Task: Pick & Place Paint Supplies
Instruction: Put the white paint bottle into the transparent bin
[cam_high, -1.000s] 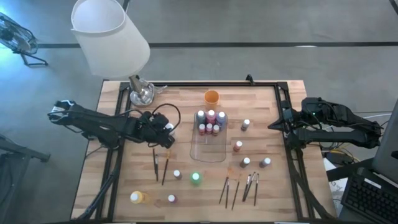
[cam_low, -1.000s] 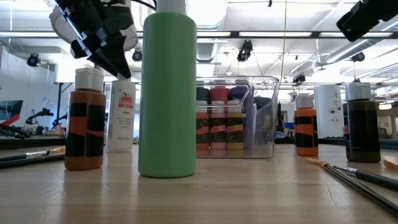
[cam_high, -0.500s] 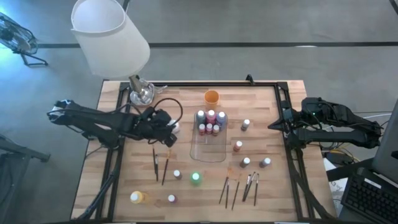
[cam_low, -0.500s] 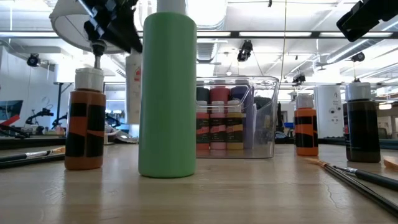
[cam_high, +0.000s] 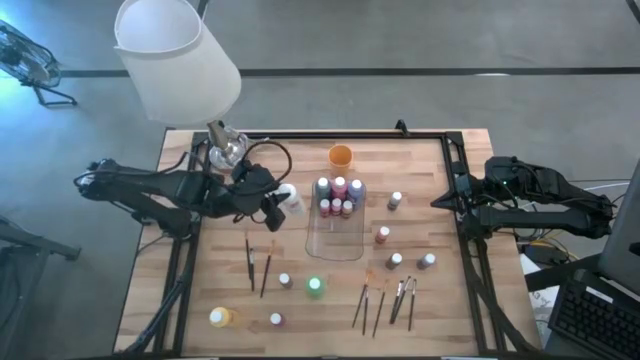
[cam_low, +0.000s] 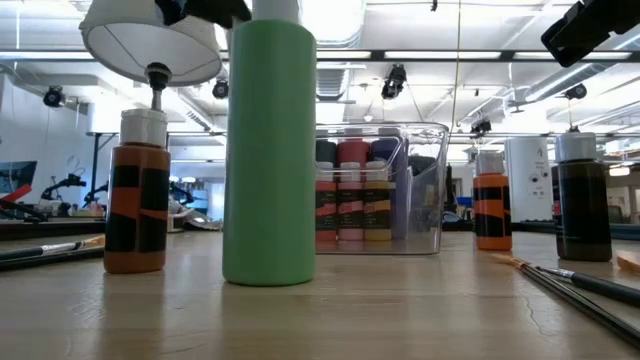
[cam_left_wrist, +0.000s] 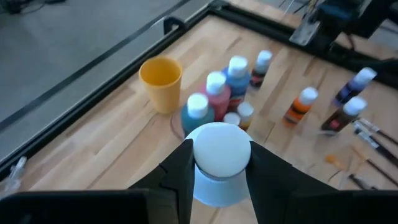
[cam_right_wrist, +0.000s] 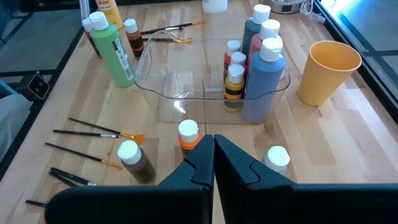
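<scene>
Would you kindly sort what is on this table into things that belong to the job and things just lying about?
Job:
- white-capped bottle in the left tool
- bottles in the tray
- green bottle
- paintbrushes

Lying about:
- orange cup
- lamp

No text, brand, number or sign can be read on the paint bottles (cam_low: 268, 150), the clear tray (cam_right_wrist: 168, 93) or elsewhere.
</scene>
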